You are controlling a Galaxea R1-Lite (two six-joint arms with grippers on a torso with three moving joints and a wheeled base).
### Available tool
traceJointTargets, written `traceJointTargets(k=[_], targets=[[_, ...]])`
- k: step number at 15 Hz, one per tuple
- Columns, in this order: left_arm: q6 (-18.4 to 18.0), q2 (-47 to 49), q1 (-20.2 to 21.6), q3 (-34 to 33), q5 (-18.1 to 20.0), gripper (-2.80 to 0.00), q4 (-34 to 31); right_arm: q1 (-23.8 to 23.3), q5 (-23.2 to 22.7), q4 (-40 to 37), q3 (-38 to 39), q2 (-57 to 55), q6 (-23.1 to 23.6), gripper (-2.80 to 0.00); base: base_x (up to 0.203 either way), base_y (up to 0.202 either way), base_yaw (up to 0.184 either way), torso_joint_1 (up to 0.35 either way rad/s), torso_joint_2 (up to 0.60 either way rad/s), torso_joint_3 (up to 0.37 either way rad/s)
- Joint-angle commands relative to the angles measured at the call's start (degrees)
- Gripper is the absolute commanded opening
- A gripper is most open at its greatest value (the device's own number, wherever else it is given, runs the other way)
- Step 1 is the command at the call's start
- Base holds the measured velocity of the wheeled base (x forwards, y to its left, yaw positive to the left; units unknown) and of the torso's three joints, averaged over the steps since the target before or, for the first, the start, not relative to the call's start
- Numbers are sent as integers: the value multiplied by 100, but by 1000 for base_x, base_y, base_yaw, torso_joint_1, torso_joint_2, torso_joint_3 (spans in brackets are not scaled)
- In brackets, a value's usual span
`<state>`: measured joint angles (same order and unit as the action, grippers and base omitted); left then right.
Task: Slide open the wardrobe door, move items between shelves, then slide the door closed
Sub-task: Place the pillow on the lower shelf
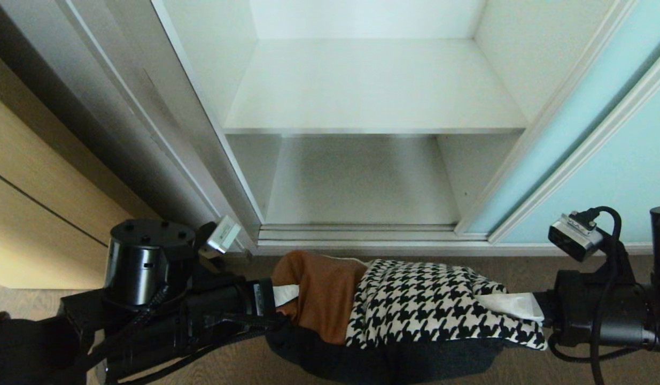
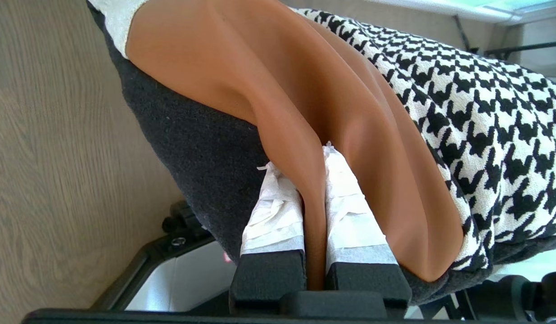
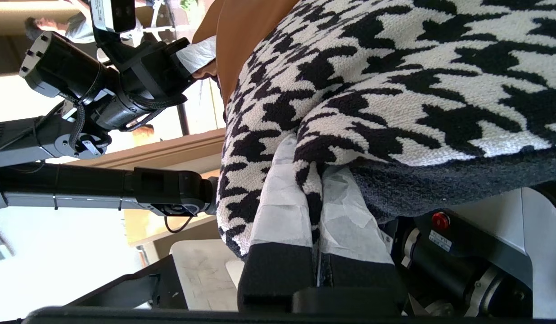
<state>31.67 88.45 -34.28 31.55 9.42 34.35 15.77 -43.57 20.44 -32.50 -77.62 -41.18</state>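
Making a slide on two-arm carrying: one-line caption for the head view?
Left gripper and right gripper pinch opposite ends of the cushion before the open wardrobe's bare shelves.

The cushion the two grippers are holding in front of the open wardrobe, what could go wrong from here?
The left gripper and right gripper each pinch only a thin fold of the cushion, so it might slip free. Its middle sags, so it could catch the edge of a shelf going in.
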Motion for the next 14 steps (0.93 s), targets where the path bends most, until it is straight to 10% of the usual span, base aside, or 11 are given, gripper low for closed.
traceJointTargets(k=[1, 14], targets=[[23, 45, 0, -26, 7, -280, 19, 5, -29, 12, -2, -42, -22, -280, 0, 0, 0, -1, 1, -201], [6, 155, 0, -17, 7, -280, 20, -4, -29, 13, -20, -91, -22, -280, 0, 0, 0, 3, 2, -197]])
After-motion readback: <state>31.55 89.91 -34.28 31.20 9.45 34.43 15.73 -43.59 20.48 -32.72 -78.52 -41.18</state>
